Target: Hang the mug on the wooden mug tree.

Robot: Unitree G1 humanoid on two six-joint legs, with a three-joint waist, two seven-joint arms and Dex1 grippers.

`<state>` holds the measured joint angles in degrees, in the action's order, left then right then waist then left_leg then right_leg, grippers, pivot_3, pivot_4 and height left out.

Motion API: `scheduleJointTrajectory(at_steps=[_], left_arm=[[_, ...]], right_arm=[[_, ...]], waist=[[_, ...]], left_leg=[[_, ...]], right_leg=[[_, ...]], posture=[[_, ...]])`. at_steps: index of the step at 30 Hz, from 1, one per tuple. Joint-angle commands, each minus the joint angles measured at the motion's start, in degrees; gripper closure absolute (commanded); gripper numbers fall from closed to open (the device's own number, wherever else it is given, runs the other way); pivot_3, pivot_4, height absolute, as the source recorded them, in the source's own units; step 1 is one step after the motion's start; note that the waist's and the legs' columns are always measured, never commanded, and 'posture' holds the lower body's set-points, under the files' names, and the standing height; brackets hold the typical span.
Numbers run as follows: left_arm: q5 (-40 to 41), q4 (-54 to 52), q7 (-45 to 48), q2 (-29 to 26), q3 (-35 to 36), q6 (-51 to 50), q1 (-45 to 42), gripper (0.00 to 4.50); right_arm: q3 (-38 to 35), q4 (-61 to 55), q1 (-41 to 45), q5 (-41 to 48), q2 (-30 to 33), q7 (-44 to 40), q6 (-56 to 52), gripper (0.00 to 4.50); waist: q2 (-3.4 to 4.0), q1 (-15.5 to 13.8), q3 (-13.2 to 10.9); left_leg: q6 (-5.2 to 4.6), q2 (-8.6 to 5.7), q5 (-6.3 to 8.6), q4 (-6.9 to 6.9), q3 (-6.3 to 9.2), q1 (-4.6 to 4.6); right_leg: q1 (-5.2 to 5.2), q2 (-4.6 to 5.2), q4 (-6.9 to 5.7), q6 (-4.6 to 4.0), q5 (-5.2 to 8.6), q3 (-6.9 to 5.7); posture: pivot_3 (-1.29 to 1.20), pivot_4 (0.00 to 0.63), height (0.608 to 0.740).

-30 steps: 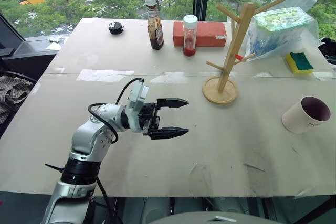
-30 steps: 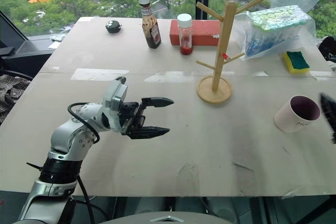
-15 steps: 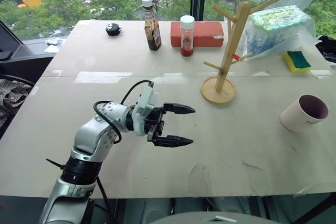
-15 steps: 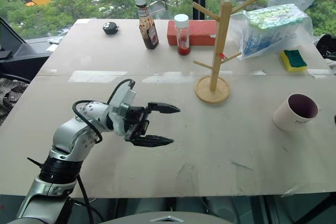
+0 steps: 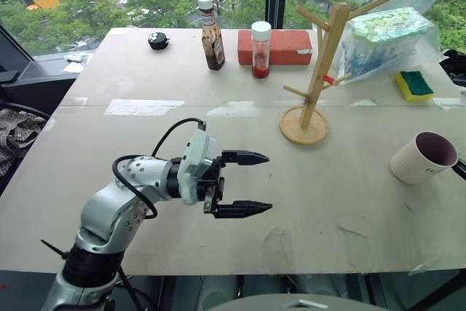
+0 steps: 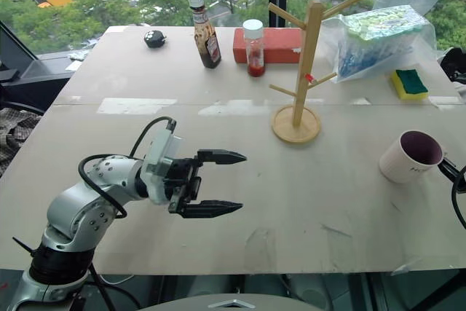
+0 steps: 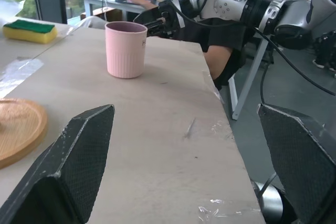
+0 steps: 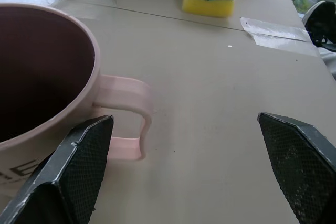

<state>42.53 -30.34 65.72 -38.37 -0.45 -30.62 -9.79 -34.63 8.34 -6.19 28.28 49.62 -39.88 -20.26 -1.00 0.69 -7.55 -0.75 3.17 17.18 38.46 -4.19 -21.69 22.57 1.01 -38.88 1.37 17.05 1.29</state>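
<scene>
At right edge of head view, mug (image 5: 424,156) upright on table (image 5: 145,78), well apart from wooden mug tree (image 5: 320,63) at upper centre; left gripper (image 5: 246,183) lower centre, fingers wide apart, empty; right gripper (image 7: 157,22) just beside mug handle (image 8: 126,114), spread wide, gripping nothing.

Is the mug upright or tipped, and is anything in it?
Upright and empty: the mug stands on its base on the table, mouth up, its dark inside bare.
</scene>
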Motion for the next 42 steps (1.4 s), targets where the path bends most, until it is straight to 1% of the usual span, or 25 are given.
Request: scheduleJointTrajectory(at_steps=[1, 6, 11, 17, 20, 21, 22, 24, 25, 27, 28, 31, 35, 38, 42], left_arm=[[2.0, -3.0, -0.7, -1.2, 2.3, 0.2, 1.2, 0.00], [2.5, -3.6, -2.3, -1.5, 2.4, -0.2, 1.2, 0.00], [3.0, -1.6, -2.2, -2.0, 2.9, -0.3, -0.3, 0.00], [3.1, -0.4, -1.8, -2.8, 4.1, 0.2, 0.0, 0.00], [3.3, -0.4, -1.6, -3.1, 4.7, 0.4, 0.7, 0.00], [3.2, -0.5, -1.6, -3.2, 4.9, 0.6, 1.1, 0.00], [3.2, -0.5, -1.6, -3.3, 5.1, 0.7, 1.4, 0.00], [3.2, -0.8, -1.9, -3.3, 5.5, 0.9, 2.0, 0.00], [3.3, -0.9, -2.1, -3.1, 5.8, 0.9, 2.4, 0.00], [3.4, -1.1, -2.4, -3.0, 6.2, 1.0, 3.0, 0.00], [3.3, -1.2, -2.4, -3.0, 6.3, 1.1, 3.3, 0.00], [3.4, -1.1, -2.5, -2.7, 6.6, 1.4, 4.2, 0.00], [3.4, -0.2, -2.8, -2.2, 6.6, 1.8, 4.2, 0.00], [3.6, 1.2, -3.3, -1.5, 6.6, 1.9, 3.7, 0.00], [2.6, 3.8, -4.4, -0.5, 7.5, 3.1, 2.9, 0.00]], right_arm=[[0.5, 1.2, 2.5, -0.3, -0.2, -0.8, 0.4, 0.04], [3.6, 6.4, 7.8, -1.0, -2.7, -1.6, 1.5, 0.04], [6.1, 12.2, 12.8, -2.3, -5.3, -2.0, 4.5, 0.04], [8.8, 18.4, 17.3, -4.2, -6.7, -3.7, 8.9, 0.04], [9.6, 20.6, 19.6, -3.9, -7.3, -5.6, 10.1, 0.83], [9.9, 21.2, 20.2, -3.7, -7.6, -6.8, 10.3, 1.23], [10.2, 21.7, 20.7, -3.5, -7.9, -7.8, 10.5, 1.83], [10.6, 22.1, 21.2, -3.3, -8.5, -9.2, 10.9, 2.88], [10.6, 22.0, 21.3, -3.0, -8.8, -9.9, 11.0, 3.23], [10.5, 21.7, 21.2, -2.7, -9.2, -10.8, 11.4, 4.21], [10.3, 21.6, 21.1, -2.6, -9.3, -11.0, 11.7, 4.36], [9.3, 20.3, 20.5, -1.7, -9.8, -11.1, 12.3, 4.36], [8.4, 14.3, 18.0, -0.3, -10.0, -10.8, 12.2, 4.36], [8.2, 6.6, 16.0, 0.3, -9.5, -9.7, 11.8, 4.36], [10.1, -8.0, 15.4, 1.0, -8.0, -8.1, 8.8, 4.36]], waist=[[0.01, 0.0, 0.0], [-0.01, 0.0, 0.0], [0.04, -0.1, 0.0], [0.06, 0.0, 0.0], [0.06, 0.1, 0.0], [0.07, 0.1, 0.0], [0.07, 0.1, 0.0], [0.07, 0.1, 0.0], [0.07, 0.1, 0.0], [0.07, 0.0, 0.0], [0.07, 0.0, 0.0], [0.08, 0.0, 0.0], [0.08, 0.0, 0.0], [0.11, 0.0, -0.1], [0.14, 0.2, -0.1]], left_leg=[[0.00, 0.00, 0.00, 0.00, 0.00, 0.01], [0.00, 0.00, 0.00, 0.00, 0.00, 0.02], [0.01, -0.01, 0.00, 0.00, 0.00, 0.01], [0.01, 0.00, 0.00, 0.01, -0.02, 0.01], [0.01, 0.00, 0.00, 0.01, -0.04, 0.02], [0.01, 0.01, -0.01, 0.00, -0.04, 0.02], [0.01, 0.01, -0.01, 0.00, -0.03, 0.02], [0.01, 0.02, -0.01, 0.00, -0.03, 0.02], [0.01, 0.02, -0.01, 0.00, -0.03, 0.02], [0.01, 0.03, -0.01, 0.00, -0.03, 0.01], [0.01, 0.02, -0.01, 0.00, -0.03, 0.00], [0.01, 0.02, 0.00, 0.01, -0.03, 0.00], [0.01, 0.03, -0.01, 0.00, -0.01, 0.00], [0.01, 0.03, 0.00, 0.00, -0.02, 0.00], [0.01, 0.04, 0.00, -0.01, -0.01, 0.02]], right_leg=[[0.00, 0.00, 0.00, 0.00, 0.00, 0.00], [-0.01, -0.01, -0.01, 0.00, 0.00, 0.00], [0.00, 0.00, 0.00, 0.00, 0.00, -0.01], [0.00, 0.00, 0.01, 0.00, 0.00, 0.01], [0.01, 0.00, 0.01, 0.00, 0.00, 0.03], [0.01, 0.00, 0.00, 0.00, 0.00, 0.03], [0.01, 0.00, 0.00, 0.00, 0.00, 0.02], [0.01, 0.00, 0.01, 0.00, 0.00, 0.01], [0.01, 0.01, 0.01, 0.00, 0.00, 0.01], [0.01, 0.02, 0.01, 0.00, 0.00, 0.00], [0.01, 0.04, 0.01, 0.00, 0.00, -0.01], [0.01, 0.05, 0.01, 0.00, -0.01, -0.01], [0.01, 0.05, 0.01, 0.00, 0.00, -0.02], [0.01, 0.05, 0.01, 0.00, 0.00, -0.01], [0.02, 0.03, -0.03, 0.00, -0.01, 0.00]], posture=[[0.00, 0.150, 0.740], [0.00, 0.150, 0.740], [0.00, 0.150, 0.740], [0.00, 0.150, 0.740], [0.00, 0.150, 0.740], [0.00, 0.150, 0.740], [0.00, 0.150, 0.740], [0.00, 0.150, 0.740], [0.00, 0.150, 0.740], [0.00, 0.150, 0.740], [0.00, 0.150, 0.740], [0.00, 0.150, 0.740], [0.00, 0.150, 0.740], [0.00, 0.150, 0.740], [0.00, 0.150, 0.740]])
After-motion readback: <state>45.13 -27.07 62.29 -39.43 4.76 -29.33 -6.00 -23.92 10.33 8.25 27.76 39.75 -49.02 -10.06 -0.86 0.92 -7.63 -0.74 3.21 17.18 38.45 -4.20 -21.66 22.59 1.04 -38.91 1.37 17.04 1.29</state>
